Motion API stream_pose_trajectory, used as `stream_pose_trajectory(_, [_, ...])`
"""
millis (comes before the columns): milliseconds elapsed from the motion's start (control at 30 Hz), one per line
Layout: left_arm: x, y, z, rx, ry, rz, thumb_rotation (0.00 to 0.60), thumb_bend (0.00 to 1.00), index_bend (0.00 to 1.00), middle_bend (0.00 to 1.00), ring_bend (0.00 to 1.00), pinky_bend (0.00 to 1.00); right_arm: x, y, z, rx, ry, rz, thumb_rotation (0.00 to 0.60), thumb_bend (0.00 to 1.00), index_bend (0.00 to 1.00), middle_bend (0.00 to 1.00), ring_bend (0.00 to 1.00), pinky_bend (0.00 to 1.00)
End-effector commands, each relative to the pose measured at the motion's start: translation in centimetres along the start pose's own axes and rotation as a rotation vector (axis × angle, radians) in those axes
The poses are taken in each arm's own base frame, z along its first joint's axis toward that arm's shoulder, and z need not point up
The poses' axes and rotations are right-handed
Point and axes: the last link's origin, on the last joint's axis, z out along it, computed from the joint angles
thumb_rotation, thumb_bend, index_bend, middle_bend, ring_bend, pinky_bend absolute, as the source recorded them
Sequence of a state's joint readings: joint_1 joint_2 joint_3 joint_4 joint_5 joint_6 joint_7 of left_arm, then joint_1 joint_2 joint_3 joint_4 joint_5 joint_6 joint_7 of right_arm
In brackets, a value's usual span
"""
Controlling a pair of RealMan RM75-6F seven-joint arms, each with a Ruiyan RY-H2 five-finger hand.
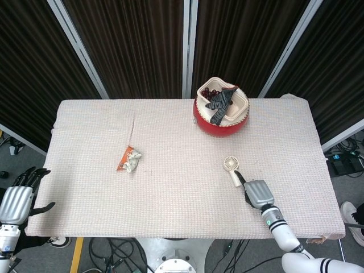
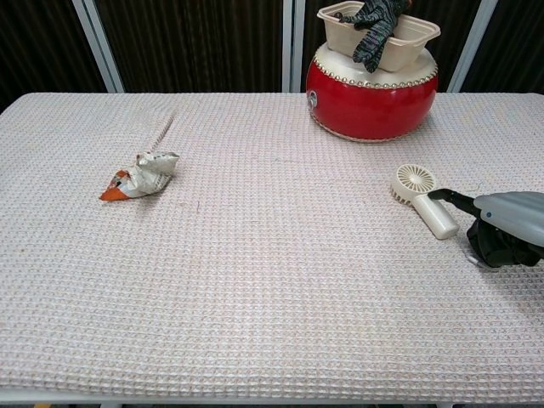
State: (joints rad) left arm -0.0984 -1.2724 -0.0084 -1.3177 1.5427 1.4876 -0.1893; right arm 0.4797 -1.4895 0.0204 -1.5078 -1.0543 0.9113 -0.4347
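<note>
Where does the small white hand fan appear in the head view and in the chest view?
Head view: the hand fan lies right of centre on the table cloth, just above the right hand.
Chest view: the hand fan lies at the right, its handle end next to the right hand at the picture's edge.
Shared landmark: the red drum with a beige tray on top stands behind the fan in both views.

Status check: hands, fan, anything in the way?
Right hand at handheld fan handle, nearly closed. Left hand open, off table edge. Nothing blocking the fan.
</note>
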Motion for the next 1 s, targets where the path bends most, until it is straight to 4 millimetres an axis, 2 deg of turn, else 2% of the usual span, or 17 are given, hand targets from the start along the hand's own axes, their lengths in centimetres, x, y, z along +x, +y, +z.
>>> stream_pose_trajectory(33, [0.0, 0.0, 0.0, 0.000, 0.002, 0.000, 0.600, 0.00, 0.19, 0.16, 0.08, 0.18, 0.5, -0.1, -0.1, 0.002, 0.020, 0.010, 0.600, 1.00, 0.00, 0.82, 0.68, 0.57])
stream_pose_trajectory(267, [0.1, 0.2, 0.1, -0.005, 0.005, 0.000, 0.600, 0.00, 0.19, 0.16, 0.08, 0.18, 4.0, 0.3, -1.8, 0.016, 0.174, 0.033, 0.600, 1.00, 0.00, 0.82, 0.68, 0.57])
stream_pose_trajectory(400, [0.2, 0.4, 0.1, -0.012, 0.007, 0.000, 0.600, 0.00, 0.19, 0.16, 0.08, 0.18, 5.9, 1.2, -3.8, 0.006, 0.260, 0.045, 0.600, 1.00, 0.00, 0.82, 0.68, 0.57])
stream_pose_trajectory(600, [0.3, 0.7, 0.2, -0.017, 0.012, 0.003, 0.600, 0.00, 0.19, 0.16, 0.08, 0.18, 7.1, 3.5, -7.6, -0.016, 0.382, 0.098, 0.600, 1.00, 0.00, 0.81, 0.67, 0.57])
stream_pose_trajectory(667, [0.4, 0.8, 0.2, -0.021, 0.012, 0.002, 0.600, 0.00, 0.19, 0.16, 0.08, 0.18, 7.2, 4.5, -9.2, -0.007, 0.463, 0.118, 0.600, 1.00, 0.00, 0.78, 0.64, 0.57])
stream_pose_trajectory(733, [0.3, 1.0, 0.2, -0.025, 0.011, 0.001, 0.600, 0.00, 0.19, 0.16, 0.08, 0.18, 7.0, 5.6, -10.6, -0.001, 0.528, 0.126, 0.600, 0.98, 0.00, 0.67, 0.53, 0.53])
stream_pose_trajectory(767, [0.4, 1.1, 0.2, -0.028, 0.012, 0.001, 0.600, 0.00, 0.19, 0.16, 0.08, 0.18, 6.9, 6.2, -11.3, -0.002, 0.552, 0.128, 0.600, 0.92, 0.00, 0.62, 0.47, 0.48])
stream_pose_trajectory(800, [0.4, 1.2, 0.2, -0.032, 0.013, 0.000, 0.600, 0.00, 0.19, 0.16, 0.08, 0.18, 6.6, 7.0, -12.2, -0.008, 0.579, 0.123, 0.600, 0.77, 0.00, 0.51, 0.34, 0.37])
stream_pose_trajectory(833, [0.4, 1.4, 0.2, -0.035, 0.014, -0.001, 0.600, 0.00, 0.19, 0.16, 0.08, 0.18, 6.5, 7.7, -12.8, -0.018, 0.596, 0.111, 0.600, 0.54, 0.00, 0.37, 0.19, 0.22])
stream_pose_trajectory(900, [0.4, 1.6, 0.2, -0.041, 0.018, -0.002, 0.600, 0.00, 0.19, 0.16, 0.08, 0.18, 6.0, 9.5, -14.1, -0.068, 0.631, 0.083, 0.600, 0.13, 0.00, 0.12, 0.01, 0.02])
stream_pose_trajectory(933, [0.4, 1.7, 0.2, -0.044, 0.020, -0.002, 0.600, 0.00, 0.19, 0.16, 0.08, 0.18, 5.7, 10.1, -14.5, -0.092, 0.628, 0.097, 0.600, 0.02, 0.00, 0.03, 0.00, 0.00])
stream_pose_trajectory(1000, [0.5, 2.0, 0.2, -0.052, 0.025, 0.000, 0.600, 0.00, 0.19, 0.16, 0.08, 0.18, 5.2, 11.3, -15.4, -0.133, 0.599, 0.147, 0.600, 0.00, 0.00, 0.00, 0.00, 0.00])
